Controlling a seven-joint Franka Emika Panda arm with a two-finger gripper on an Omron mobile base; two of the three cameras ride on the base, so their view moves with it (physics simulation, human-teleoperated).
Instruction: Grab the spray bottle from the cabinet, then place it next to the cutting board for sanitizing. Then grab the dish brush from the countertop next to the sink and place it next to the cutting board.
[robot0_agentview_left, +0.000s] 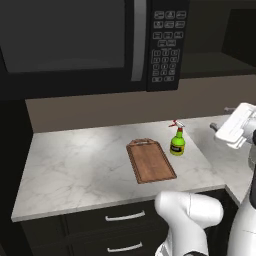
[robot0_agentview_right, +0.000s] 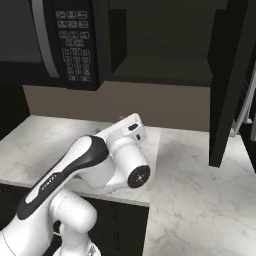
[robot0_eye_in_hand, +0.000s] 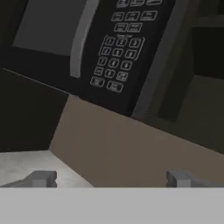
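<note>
A white marble countertop is seen wrapping a corner beneath a black microwave, with a brown back wall and dark drawers below. An open dark cabinet is shown beside the microwave; its shelf looks bare. The cutting board is laid flat, handle toward the wall. The spray bottle is stood upright just beside it, nozzle pointing left. The gripper is held wide apart, grasping nothing.
</note>
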